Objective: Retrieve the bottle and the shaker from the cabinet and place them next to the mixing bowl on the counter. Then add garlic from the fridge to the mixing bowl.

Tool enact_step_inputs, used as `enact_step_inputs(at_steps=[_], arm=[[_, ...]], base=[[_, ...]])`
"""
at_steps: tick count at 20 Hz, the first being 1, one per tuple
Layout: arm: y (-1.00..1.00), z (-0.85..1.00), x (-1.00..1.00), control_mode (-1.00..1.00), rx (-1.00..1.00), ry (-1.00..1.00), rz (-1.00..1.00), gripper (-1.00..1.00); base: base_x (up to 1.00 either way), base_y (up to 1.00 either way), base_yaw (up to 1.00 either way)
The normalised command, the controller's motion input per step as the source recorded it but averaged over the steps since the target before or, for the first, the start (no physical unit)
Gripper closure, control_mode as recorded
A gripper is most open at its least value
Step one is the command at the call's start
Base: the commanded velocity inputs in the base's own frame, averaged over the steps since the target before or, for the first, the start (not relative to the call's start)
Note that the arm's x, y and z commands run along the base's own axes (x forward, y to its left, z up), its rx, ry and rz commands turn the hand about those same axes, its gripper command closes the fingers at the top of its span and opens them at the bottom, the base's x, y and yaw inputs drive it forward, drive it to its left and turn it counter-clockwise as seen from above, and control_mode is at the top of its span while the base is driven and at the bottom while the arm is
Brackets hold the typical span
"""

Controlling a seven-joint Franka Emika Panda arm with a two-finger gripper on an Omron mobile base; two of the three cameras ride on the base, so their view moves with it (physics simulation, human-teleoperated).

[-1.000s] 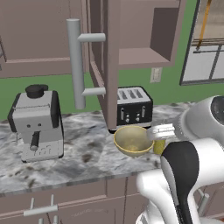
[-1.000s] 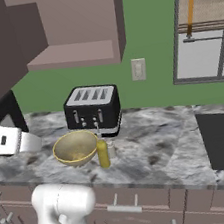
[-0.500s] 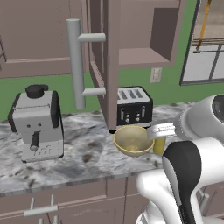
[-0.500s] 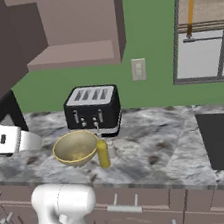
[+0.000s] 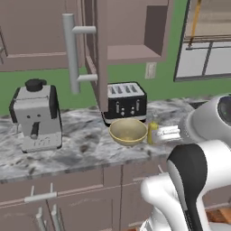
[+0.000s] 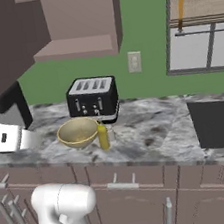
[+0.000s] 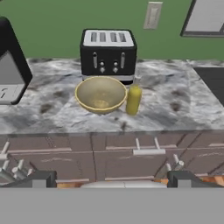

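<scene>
The gripper [image 7: 112, 181] is spread as wide as it goes and holds nothing; its two dark fingertips [image 7: 38, 179] stand far apart at the bottom of the hand view, back from the front edge of the worktop [image 7: 175, 109] and higher than the worktop. Straight ahead of the gripper, on the grey marbled worktop, sits the tan-yellow mixing bowl [image 7: 101, 94], upright and empty. Just to the right of it, close beside its rim, stands the yellow-olive bottle [image 7: 133, 99], upright. In the right base view a small pale cylinder, the shaker [image 6: 110, 134], shows close against the far side of the bottle [image 6: 103, 136]; whether they touch cannot be told. Behind the mixing bowl, farther from the gripper, a black toaster [image 7: 108, 54] stands against the green wall. Far to the gripper's left is a black-and-silver coffee machine [image 5: 36, 117]. Above and ahead, the mauve-brown cabinet [image 5: 131, 31] stands open, its door [image 5: 97, 58] swung out edge-on toward the robot with the long grey bar handle [image 5: 72, 53] on its left face. The open shelf looks bare.
</scene>
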Motion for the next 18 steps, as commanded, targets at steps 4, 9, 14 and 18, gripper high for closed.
enact_step_inputs(at_steps=[4, 9, 14, 18], arm=[[0.0, 0.0, 0.0, 1.0, 0.0, 0.0, 0.0, -1.0], [0.0, 0.0, 0.0, 1.0, 0.0, 0.0, 0.0, -1.0], [0.0, 0.0, 0.0, 1.0, 0.0, 0.0, 0.0, -1.0], [0.0, 0.0, 0.0, 1.0, 0.0, 0.0, 0.0, -1.0]], base=[[-0.95, -0.02, -0.6], [-0.44, 0.03, -0.84], [-0.31, 0.04, -0.89], [-0.03, 0.0, -0.92]])
